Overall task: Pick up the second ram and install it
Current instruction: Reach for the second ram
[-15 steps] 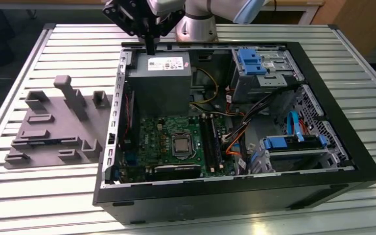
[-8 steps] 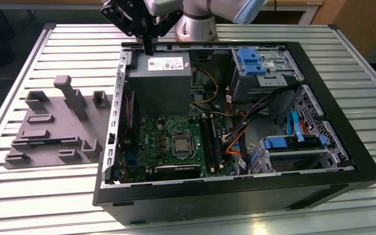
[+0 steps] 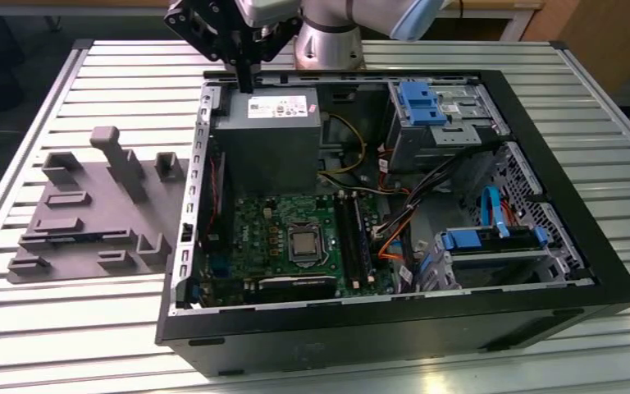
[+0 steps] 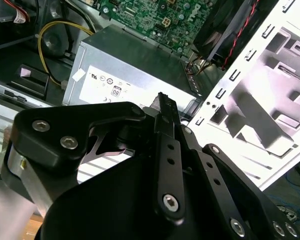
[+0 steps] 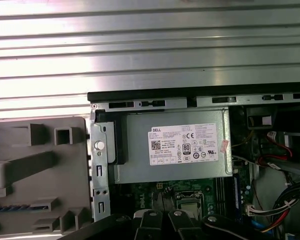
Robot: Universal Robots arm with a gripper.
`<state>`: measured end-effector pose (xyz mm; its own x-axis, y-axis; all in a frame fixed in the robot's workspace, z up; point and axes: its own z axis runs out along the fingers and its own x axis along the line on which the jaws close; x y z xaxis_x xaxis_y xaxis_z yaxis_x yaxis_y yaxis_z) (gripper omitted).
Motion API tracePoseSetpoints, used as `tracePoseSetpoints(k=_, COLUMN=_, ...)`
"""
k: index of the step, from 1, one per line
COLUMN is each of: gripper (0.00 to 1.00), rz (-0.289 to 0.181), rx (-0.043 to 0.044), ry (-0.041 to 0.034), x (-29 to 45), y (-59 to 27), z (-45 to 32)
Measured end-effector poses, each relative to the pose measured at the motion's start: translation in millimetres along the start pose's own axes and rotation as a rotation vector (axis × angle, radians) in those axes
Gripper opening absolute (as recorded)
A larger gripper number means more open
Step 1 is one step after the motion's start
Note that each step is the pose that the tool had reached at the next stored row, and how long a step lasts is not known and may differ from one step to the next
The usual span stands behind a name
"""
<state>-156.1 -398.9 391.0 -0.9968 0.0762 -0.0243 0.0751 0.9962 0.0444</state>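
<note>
Exterior view: my gripper [image 3: 246,80] hangs clenched above the power supply [image 3: 266,135] in the computer case [image 3: 403,336]. Second wrist view: jaws closed, gripping nothing. First wrist view: second ram [image 5: 12,206] lies in the grey fixture [image 5: 20,170] (outside the case).

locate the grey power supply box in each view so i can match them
Exterior view: power supply in the far corner of the case, near the gripper.
Second wrist view: power supply beside the yellow cable.
First wrist view: power supply against the case rim.
Shared landmark: green motherboard adjoining it.
</note>
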Motion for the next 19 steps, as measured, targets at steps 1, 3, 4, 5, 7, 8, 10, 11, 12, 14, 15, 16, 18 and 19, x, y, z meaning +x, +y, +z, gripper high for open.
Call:
tracePoseSetpoints(k=1, gripper=0.11, rz=0.0, rx=0.0, ry=0.0, x=0.4, y=-0.1, z=0.0)
tracePoseSetpoints(k=3, gripper=0.11, rz=0.0, rx=0.0, ry=0.0, x=1.3, y=-0.1, z=0.1)
tracePoseSetpoints(k=4, gripper=0.11, rz=0.0, rx=0.0, ry=0.0, x=1.8, y=-0.2, z=0.2)
tracePoseSetpoints(k=5, gripper=0.11, rz=0.0, rx=0.0, ry=0.0, x=2.3, y=-0.2, z=0.2)
tracePoseSetpoints(k=7, gripper=0.11, rz=0.0, rx=0.0, ry=0.0, x=3.1, y=-0.2, z=0.3)
tracePoseSetpoints(k=8, gripper=0.11, rz=0.0, rx=0.0, ry=0.0, x=3.6, y=-0.3, z=0.3)
tracePoseSetpoints(k=10, gripper=0.11, rz=0.0, rx=0.0, ry=0.0, x=4.4, y=-0.4, z=0.4)
tracePoseSetpoints(k=11, gripper=0.11, rz=0.0, rx=0.0, ry=0.0001, x=4.8, y=-0.4, z=0.4)
tracePoseSetpoints(k=12, gripper=0.11, rz=0.0, rx=0.0, ry=0.0, x=5.3, y=-0.4, z=0.5)
tracePoseSetpoints(k=14, gripper=0.11, rz=0.0, rx=0.0, ry=0.0, x=6.2, y=-0.5, z=0.5)
tracePoseSetpoints(k=15, gripper=0.11, rz=0.0, rx=0.0, ry=0.0, x=6.7, y=-0.6, z=0.6)
tracePoseSetpoints(k=16, gripper=0.11, rz=0.0, rx=0.0, ry=0.0, x=7.2, y=-0.6, z=0.6)
tracePoseSetpoints(k=18, gripper=0.11, rz=0.0, rx=0.0, ry=0.0, x=8.3, y=-0.7, z=0.6)
tracePoseSetpoints(k=19, gripper=0.11, rz=0.0, rx=0.0001, ry=0.0001, x=8.8, y=-0.7, z=0.6)
